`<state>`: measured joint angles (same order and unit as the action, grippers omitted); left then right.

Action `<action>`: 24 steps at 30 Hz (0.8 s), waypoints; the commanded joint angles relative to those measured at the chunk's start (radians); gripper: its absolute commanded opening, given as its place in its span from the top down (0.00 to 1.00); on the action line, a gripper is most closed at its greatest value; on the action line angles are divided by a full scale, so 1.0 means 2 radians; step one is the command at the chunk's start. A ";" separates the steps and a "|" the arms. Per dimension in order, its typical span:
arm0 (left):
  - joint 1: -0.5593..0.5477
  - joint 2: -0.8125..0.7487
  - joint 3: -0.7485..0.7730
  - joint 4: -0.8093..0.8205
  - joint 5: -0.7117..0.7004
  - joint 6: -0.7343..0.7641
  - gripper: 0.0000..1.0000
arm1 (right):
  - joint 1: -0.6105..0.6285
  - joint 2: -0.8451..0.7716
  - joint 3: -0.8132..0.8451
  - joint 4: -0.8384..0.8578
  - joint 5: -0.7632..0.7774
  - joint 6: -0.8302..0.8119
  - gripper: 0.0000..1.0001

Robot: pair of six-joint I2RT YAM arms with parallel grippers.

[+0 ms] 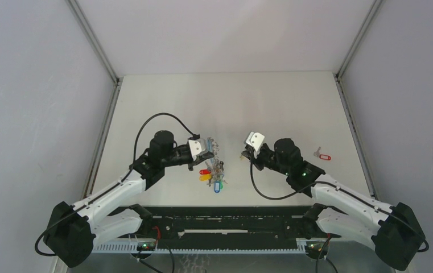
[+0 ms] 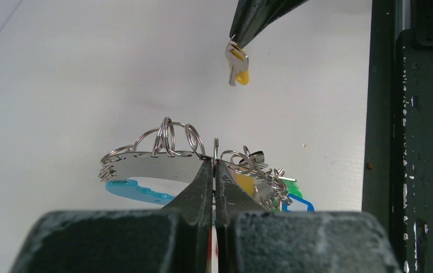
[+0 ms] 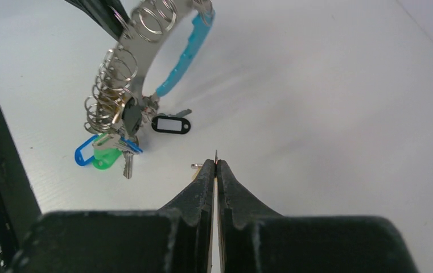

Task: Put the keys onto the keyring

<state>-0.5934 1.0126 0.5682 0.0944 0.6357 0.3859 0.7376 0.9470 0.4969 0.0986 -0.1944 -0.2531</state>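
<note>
Our left gripper [image 2: 214, 166] is shut tight on the keyring [image 2: 151, 165]. It pinches the thin grey band and holds the ring up over the table [image 1: 231, 102], near the middle and a bit to the left. The ring's small keys [image 3: 108, 153] hang down from it. Our right gripper [image 3: 216, 165] is shut too, on the thin edge of the yellow key [image 2: 236, 67], just right of the ring. The red key [image 1: 321, 154] lies on the table, well off to the right.

We hold only a tiny bit of the yellow key, so it could twist or slip out if it bumps the ring. The ring could swing in our pinch, and then the key would miss its spot. The small keys could also get in the way.
</note>
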 commanded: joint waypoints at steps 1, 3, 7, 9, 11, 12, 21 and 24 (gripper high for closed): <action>-0.003 -0.009 -0.012 0.038 0.020 0.003 1.00 | -0.004 -0.001 0.057 -0.059 -0.076 -0.082 1.00; -0.003 -0.008 -0.011 0.037 0.021 0.003 1.00 | -0.003 0.004 0.077 -0.078 -0.101 -0.105 1.00; -0.003 -0.010 -0.012 0.037 0.023 0.006 1.00 | 0.002 0.023 0.121 -0.112 -0.135 -0.140 1.00; -0.003 -0.013 -0.013 0.034 0.022 0.008 1.00 | 0.010 0.039 0.147 -0.136 -0.139 -0.156 1.00; -0.003 -0.017 -0.014 0.034 0.023 0.009 1.00 | 0.017 0.056 0.168 -0.153 -0.143 -0.172 1.00; -0.003 -0.018 -0.014 0.034 0.024 0.010 1.00 | 0.021 0.062 0.176 -0.156 -0.145 -0.177 1.00; -0.003 -0.016 -0.011 0.026 0.024 0.012 1.00 | 0.042 0.096 0.220 -0.188 -0.156 -0.221 1.00; -0.003 -0.017 -0.010 0.025 0.024 0.013 1.00 | 0.047 0.103 0.222 -0.185 -0.151 -0.225 1.00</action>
<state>-0.5957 1.0069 0.5552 0.0925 0.6586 0.3882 0.8127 1.1439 0.8898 -0.2642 -0.4808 -0.6571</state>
